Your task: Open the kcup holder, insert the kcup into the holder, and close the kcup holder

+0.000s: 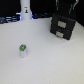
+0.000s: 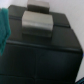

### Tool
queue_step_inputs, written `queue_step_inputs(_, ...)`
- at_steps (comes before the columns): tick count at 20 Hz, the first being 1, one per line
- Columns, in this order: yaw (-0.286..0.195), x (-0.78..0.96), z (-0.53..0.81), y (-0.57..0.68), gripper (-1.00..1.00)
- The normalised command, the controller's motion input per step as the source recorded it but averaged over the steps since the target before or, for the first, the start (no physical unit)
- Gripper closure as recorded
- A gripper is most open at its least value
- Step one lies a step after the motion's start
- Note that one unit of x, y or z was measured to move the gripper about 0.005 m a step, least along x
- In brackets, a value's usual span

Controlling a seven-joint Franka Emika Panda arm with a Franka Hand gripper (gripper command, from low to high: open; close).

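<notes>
The arm hangs above the holder (image 1: 63, 26), both drawers shut; its jaws cannot be made out. The kcup (image 1: 22, 49) sits well apart on the table (image 1: 50, 60). Opening calls for hooking a pale handle (image 2: 37, 22) squarely and pulling straight.

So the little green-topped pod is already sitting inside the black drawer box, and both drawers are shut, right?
Not quite. In the exterior view the kcup stands out on the white table, well apart from the kcup holder, not inside it. The rest holds: both drawer fronts look shut.
</notes>
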Motion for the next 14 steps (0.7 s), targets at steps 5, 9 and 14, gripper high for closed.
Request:
queue_step_inputs(5,-0.142,-0.22,-0.39,0.37,-1.00)
queue_step_inputs(9,-0.054,-0.20,-0.39,0.13,-1.00)
queue_step_inputs(14,-0.007,-0.20,-0.35,0.09,-1.00)
